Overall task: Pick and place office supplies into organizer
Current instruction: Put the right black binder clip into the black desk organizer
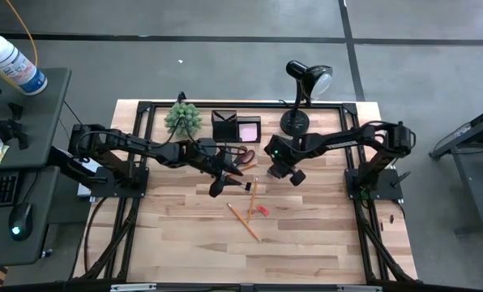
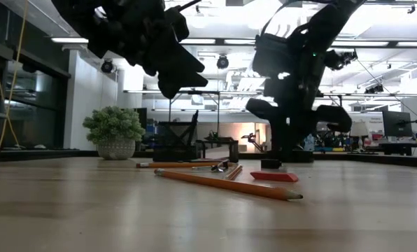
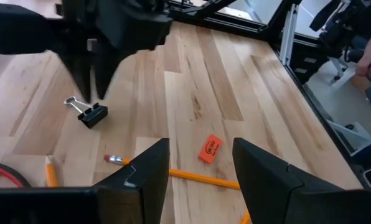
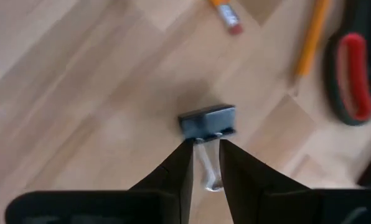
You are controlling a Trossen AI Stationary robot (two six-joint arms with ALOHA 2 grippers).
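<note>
The right tool (image 4: 204, 165), fingers narrowly parted, straddles the clip's (image 4: 207, 121) wire handle on the tabletop (image 4: 79, 93). The left tool (image 3: 201, 174) hovers open, empty.

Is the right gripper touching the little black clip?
Cannot tell. In the right wrist view the right gripper has a finger on each side of the clip's wire handle, but no view shows contact or a gap plainly.

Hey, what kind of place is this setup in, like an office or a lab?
Probably a robotics lab: a wooden table with two mounted arms, a concrete floor, and an open room with monitors behind it.
</note>
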